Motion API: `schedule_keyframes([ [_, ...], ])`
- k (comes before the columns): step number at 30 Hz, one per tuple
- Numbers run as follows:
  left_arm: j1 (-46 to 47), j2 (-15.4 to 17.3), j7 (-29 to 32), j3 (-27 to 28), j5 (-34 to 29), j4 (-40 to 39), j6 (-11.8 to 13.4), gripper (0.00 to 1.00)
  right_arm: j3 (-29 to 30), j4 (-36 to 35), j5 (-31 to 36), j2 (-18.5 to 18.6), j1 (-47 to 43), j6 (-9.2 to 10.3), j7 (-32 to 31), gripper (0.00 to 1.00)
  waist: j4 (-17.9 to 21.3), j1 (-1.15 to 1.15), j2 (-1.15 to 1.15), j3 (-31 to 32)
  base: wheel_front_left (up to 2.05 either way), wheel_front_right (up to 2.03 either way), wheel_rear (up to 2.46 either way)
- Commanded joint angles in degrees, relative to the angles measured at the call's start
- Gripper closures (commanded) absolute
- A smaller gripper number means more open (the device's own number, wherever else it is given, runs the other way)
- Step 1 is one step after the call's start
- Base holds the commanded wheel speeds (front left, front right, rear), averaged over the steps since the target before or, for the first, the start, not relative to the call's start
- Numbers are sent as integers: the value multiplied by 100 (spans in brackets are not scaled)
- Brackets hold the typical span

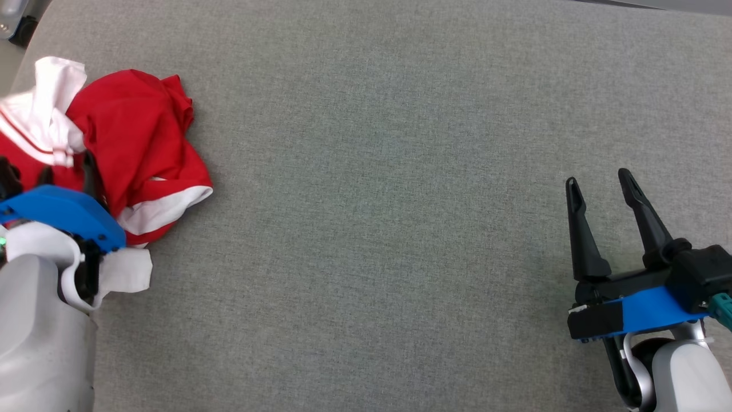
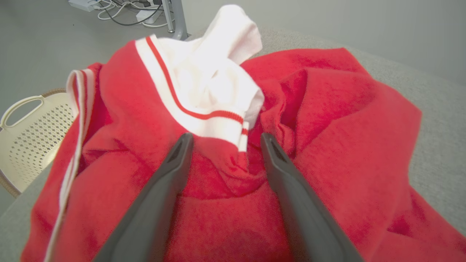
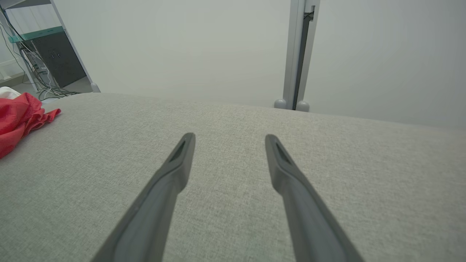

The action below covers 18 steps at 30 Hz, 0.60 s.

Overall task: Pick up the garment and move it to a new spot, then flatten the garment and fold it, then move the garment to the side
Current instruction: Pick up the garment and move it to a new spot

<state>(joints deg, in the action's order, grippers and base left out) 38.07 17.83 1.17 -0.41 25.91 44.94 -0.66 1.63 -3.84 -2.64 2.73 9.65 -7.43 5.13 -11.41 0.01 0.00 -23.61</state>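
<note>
- While my left claw (image 2: 225, 140) hangs spread wide over the heap, I judge the first step to be in hand: the pick-up, not yet made; its fingers (image 2: 160, 189) stand either side of a raised red fold just below a white band with a red stripe; nothing is gripped, and I cannot tell whether the tips press the cloth or sit just above it.
- My right claw (image 1: 598, 178) is likewise fully spread and holds nothing; it hovers over the bare grey worktop (image 1: 389, 171), well apart from the cloth.
- The garment (image 1: 143, 131), red with white trim, lies crumpled in a mound at the far left of the worktop, close to its edge; a white flap pokes out beside my left wrist.
- The next move, as I reckon it, calls for the left claw to close on that fold, deep enough to catch more than one thin layer; then a lift that clears the trailing cloth, and a carry toward the open middle of the worktop; soft fabric may slip, so a firm bite matters.
- Beyond the heap, past the worktop's edge, a cream perforated basket (image 2: 25, 134) sits lower down; farther off, cables (image 2: 120, 11) lie on the floor.
</note>
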Motion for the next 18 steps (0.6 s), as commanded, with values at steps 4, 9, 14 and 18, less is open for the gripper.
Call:
schedule_keyframes([
  [4,92,-87,299,-24,160,633,-149,0,-78,4,10,29,123,-11,-30,0,6,-1,0,25,0,0,0],
  [9,118,-133,263,-41,249,1147,-280,0,-151,35,-35,29,107,-11,-7,0,76,-1,0,94,0,0,0],
  [14,287,-71,-121,-92,202,1361,-340,100,-122,103,-80,28,-15,-11,36,0,128,-1,0,257,0,0,0],
  [18,468,40,-530,-117,137,1371,-358,100,-117,205,-154,29,-56,-11,106,0,168,-1,0,439,0,0,0],
])
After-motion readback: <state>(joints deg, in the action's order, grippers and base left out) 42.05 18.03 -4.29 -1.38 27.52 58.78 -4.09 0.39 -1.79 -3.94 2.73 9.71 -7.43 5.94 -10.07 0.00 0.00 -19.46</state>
